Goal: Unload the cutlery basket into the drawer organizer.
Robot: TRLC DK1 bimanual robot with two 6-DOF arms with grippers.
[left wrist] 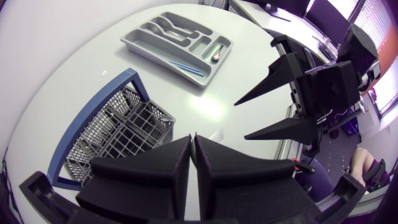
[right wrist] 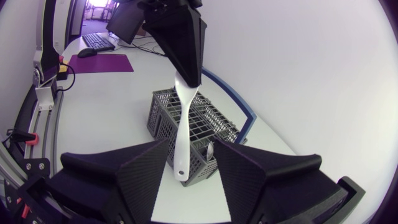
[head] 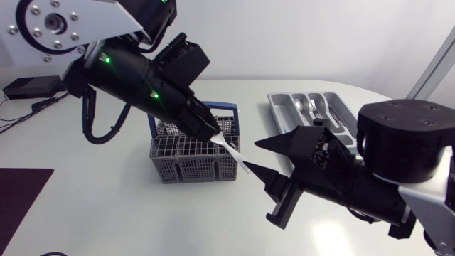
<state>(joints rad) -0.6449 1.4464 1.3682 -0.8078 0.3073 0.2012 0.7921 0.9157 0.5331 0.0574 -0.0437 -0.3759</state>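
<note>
Utensil (head: 233,153), flat white plastic, pinched in matte left hand (head: 212,135).

The cutlery basket (head: 192,153) was a grey wire grid with a blue handle (left wrist: 102,94). The utensil (head: 231,151) was white, the drawer organizer (head: 279,107) pale grey and the counter (head: 106,206) white. The left end effector (head: 211,133) and right end effector (head: 250,155) were matte black.
</note>
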